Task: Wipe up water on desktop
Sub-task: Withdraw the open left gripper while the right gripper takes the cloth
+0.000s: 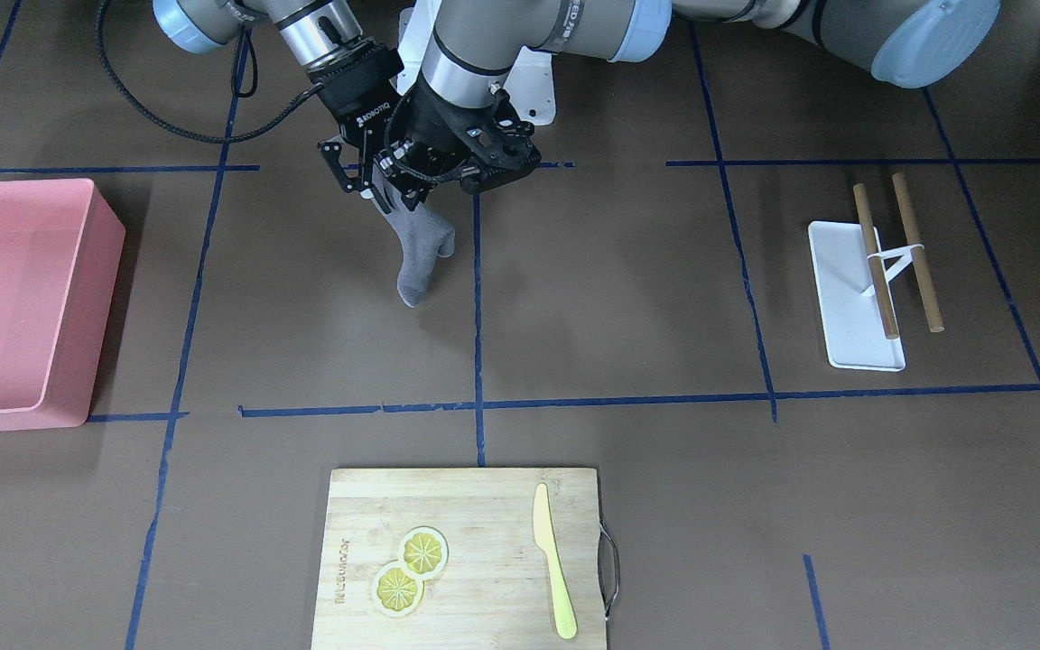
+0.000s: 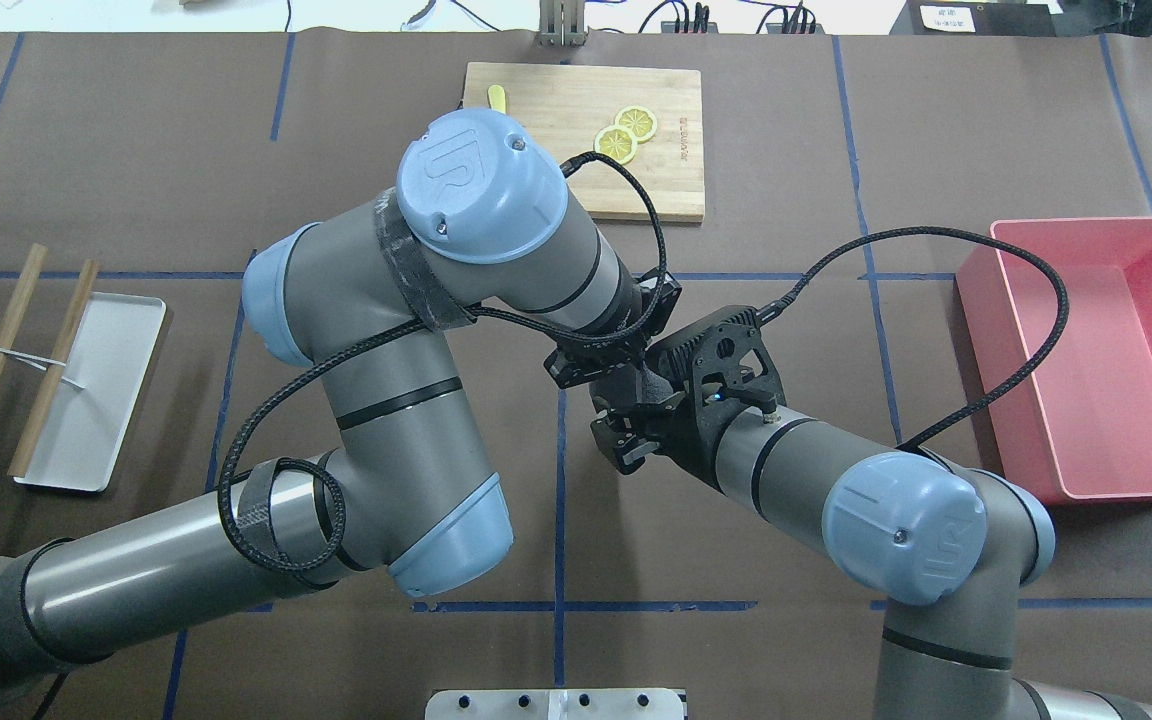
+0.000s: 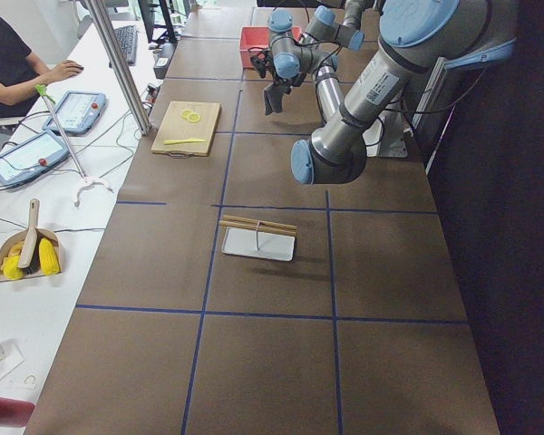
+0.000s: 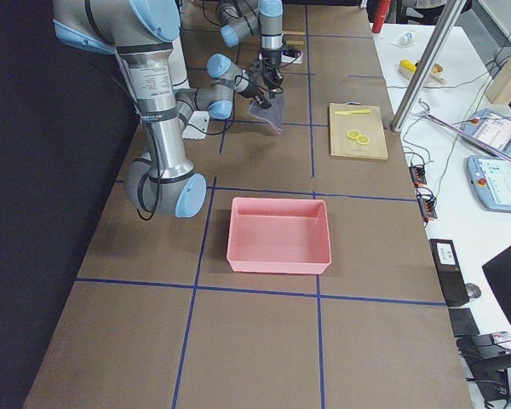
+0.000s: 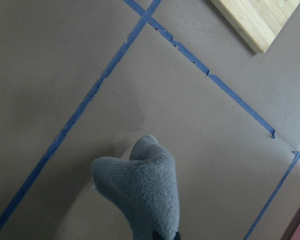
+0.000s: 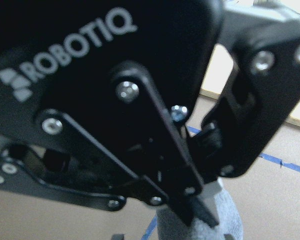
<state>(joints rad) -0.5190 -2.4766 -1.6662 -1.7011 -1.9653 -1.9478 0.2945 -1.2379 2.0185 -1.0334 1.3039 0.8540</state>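
Cloth [image 1: 421,253] hangs over the desktop [image 1: 619,289] from clenched left jaws, right jaws spread open at its top.

A long white bench [image 3: 36,272] filled the left of the left-side view, with tablets [image 3: 77,111], a keyboard [image 3: 125,41] and a dustpan with a yellow brush [image 3: 27,256] on it. A person in black [image 3: 9,63] sat at the upper left corner. A slanted metal pole [image 3: 118,63] stood on the bench. Behind me, the frame's right was a black, unlit area [image 3: 517,272]. The light was even and soft.
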